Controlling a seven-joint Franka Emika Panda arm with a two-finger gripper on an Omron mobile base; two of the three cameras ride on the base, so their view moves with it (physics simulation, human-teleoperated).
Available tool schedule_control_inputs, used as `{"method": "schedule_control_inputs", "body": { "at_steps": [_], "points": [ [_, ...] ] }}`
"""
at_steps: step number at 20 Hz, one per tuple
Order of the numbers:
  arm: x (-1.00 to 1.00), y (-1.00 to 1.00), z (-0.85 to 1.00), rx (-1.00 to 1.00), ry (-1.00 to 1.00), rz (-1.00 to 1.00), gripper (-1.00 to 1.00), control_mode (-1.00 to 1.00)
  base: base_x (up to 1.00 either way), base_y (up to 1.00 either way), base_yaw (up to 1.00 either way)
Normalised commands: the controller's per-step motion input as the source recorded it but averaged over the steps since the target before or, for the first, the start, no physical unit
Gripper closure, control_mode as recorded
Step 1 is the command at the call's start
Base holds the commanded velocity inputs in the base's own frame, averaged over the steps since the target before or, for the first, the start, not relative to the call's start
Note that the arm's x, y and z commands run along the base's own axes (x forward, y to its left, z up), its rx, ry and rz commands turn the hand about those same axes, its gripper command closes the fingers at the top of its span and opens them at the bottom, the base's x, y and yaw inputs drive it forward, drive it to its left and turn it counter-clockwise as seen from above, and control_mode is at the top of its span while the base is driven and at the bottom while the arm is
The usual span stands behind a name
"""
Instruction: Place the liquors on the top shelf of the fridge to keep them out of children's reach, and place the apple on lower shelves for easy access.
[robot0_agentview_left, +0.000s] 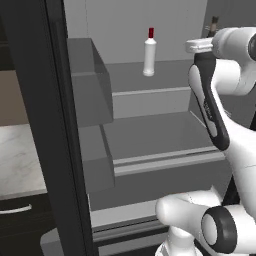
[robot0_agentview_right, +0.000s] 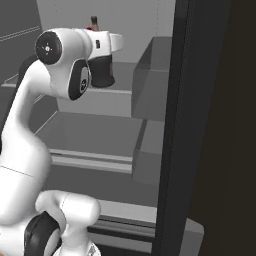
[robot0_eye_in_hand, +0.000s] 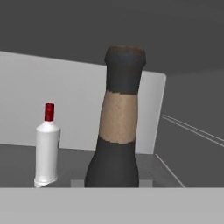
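The fridge (robot0_agentview_left: 165, 30) stands open before me. The slim white liquor bottle with a red cap (robot0_agentview_left: 149, 52) (robot0_eye_in_hand: 47, 146) stands upright on the top shelf (robot0_agentview_left: 170, 75). My gripper (robot0_agentview_left: 197, 46) (robot0_agentview_right: 114, 42) reaches in at that shelf's right side, shut on the squat dark liquor bottle. That bottle's narrow neck (robot0_eye_in_hand: 123, 105) rises close in the hand view, to the right of the white one. Its tip (robot0_agentview_left: 214, 22) (robot0_agentview_right: 93, 22) pokes up behind the hand. The bottle's base and my fingertips are hidden. A lower shelf (robot0_agentview_left: 155, 132) lies bare. The apple is out of view.
Grey door bins (robot0_agentview_left: 87, 75) (robot0_agentview_right: 150, 75) hang on the black fridge door (robot0_agentview_left: 45, 125) (robot0_agentview_right: 200, 125), close beside the shelves. A pale marble counter (robot0_agentview_left: 20, 160) lies left of the door. My own white arm (robot0_agentview_right: 30, 130) crosses in front of the shelves.
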Motion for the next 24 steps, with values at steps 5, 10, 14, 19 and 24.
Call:
{"method": "schedule_control_inputs", "body": {
  "at_steps": [5,10,14,19,24],
  "points": [
    [0.55,0.0,-0.02,0.0,-0.01,0.0,1.0,-1.0,0.0,0.0,0.0],
    [0.6,-0.01,-0.16,0.0,-0.02,0.0,1.0,-1.0,0.0,0.0,0.0],
    [0.44,-0.13,-0.3,0.0,-0.09,0.04,1.0,-1.0,0.0,0.0,0.0],
    [0.18,-0.24,-0.34,0.0,-0.08,0.07,1.0,-1.0,0.0,0.0,0.0],
    [0.24,-0.13,-0.22,0.0,-0.03,0.07,1.0,-1.0,0.0,0.0,0.0]
  ]
}}
